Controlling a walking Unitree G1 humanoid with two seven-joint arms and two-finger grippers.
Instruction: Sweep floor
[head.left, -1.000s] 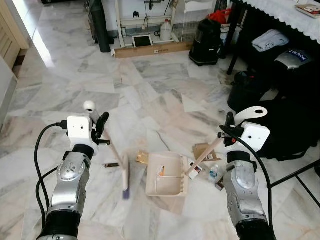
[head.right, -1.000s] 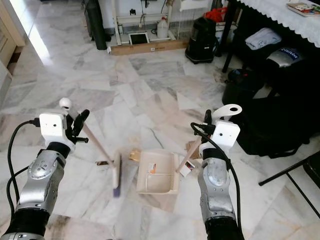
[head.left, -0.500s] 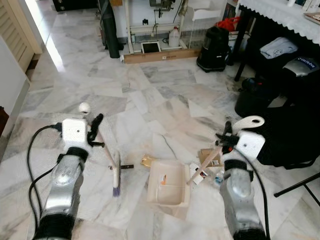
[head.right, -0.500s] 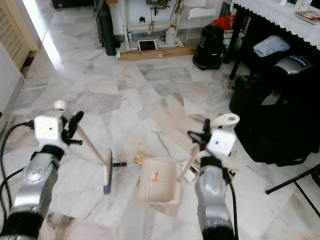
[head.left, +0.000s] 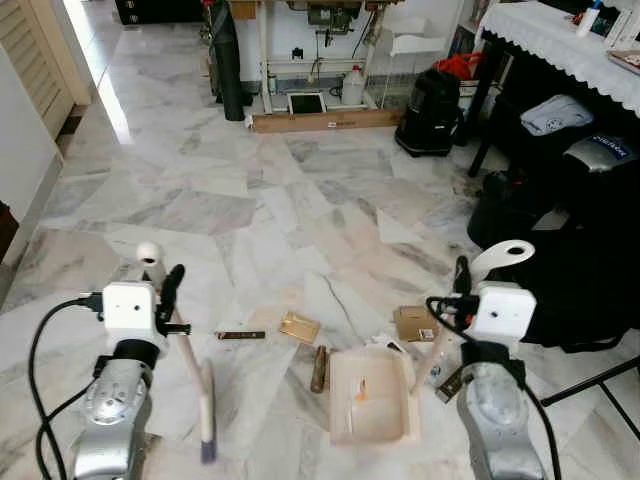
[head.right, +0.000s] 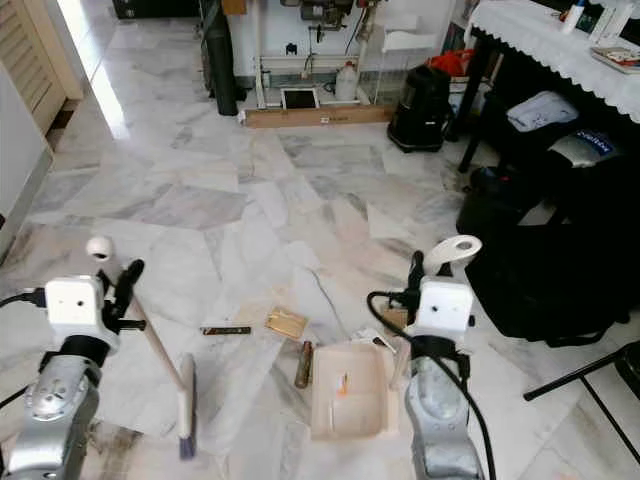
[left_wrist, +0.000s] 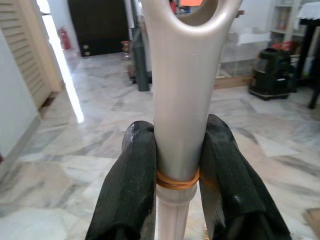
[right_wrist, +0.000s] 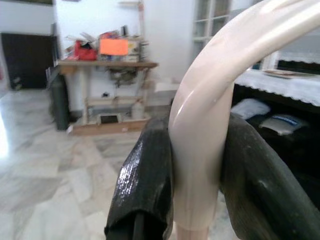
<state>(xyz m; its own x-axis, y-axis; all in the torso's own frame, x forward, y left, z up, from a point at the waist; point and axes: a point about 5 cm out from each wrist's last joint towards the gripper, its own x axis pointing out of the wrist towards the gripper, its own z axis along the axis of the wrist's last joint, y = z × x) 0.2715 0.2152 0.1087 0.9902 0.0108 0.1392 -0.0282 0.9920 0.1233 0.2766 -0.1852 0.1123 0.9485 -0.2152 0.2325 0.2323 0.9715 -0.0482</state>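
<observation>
My left gripper (head.left: 170, 288) is shut on the pale handle of a hand broom (head.left: 190, 360). Its bristle head (head.right: 186, 405) rests low on the marble floor (head.left: 300, 200) at the left. My right gripper (head.left: 458, 296) is shut on the curved cream handle of the dustpan (head.left: 372, 405). The pan lies flat on the floor with a small orange scrap in it. Between broom and pan lie a gold packet (head.left: 299, 326), a dark stick (head.left: 240, 335) and a brown tube (head.left: 318, 368). The left wrist view shows black fingers (left_wrist: 132, 180) clamping the handle, and the right wrist view shows fingers (right_wrist: 150, 180) gripping likewise.
A cardboard piece (head.left: 413, 322) and a small bottle (head.left: 435, 372) lie by the dustpan's right side. Black bags (head.left: 560, 250) and a dark table with a white cloth (head.left: 560, 30) stand on the right. A black vacuum (head.left: 432, 95) and a wooden plank (head.left: 320, 120) sit at the back.
The camera has pulled back and the whole scene has shifted. The broom head now lies farther left of the dustpan, and a brown tube shows between them.
</observation>
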